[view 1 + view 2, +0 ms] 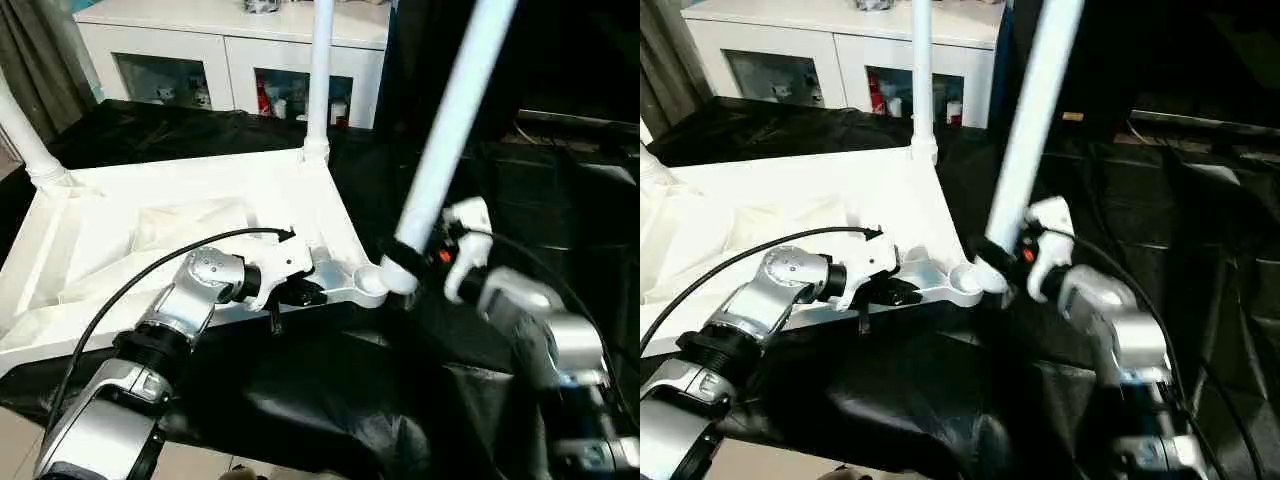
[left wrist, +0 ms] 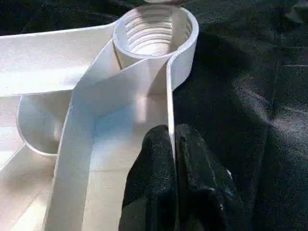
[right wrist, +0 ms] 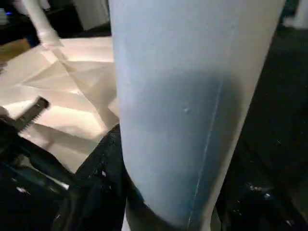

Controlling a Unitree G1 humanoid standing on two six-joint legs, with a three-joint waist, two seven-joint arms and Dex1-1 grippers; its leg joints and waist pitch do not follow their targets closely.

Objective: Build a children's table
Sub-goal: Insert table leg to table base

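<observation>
The white tabletop lies upside down on a black cloth. Two white legs stand upright in its far corners, one at the left and one at the right. My left gripper is shut on the tabletop's near rim, just beside the threaded corner socket. My right gripper is shut on a third leg near its lower end, with black fingers on either side of the tube. This leg leans to the upper right, and its foot sits at the near right socket.
A white cabinet with glass doors stands behind the work. Black cloth covers the surface around the tabletop. Moulded white ribs run across the tabletop's underside. A black cable loops over my left forearm.
</observation>
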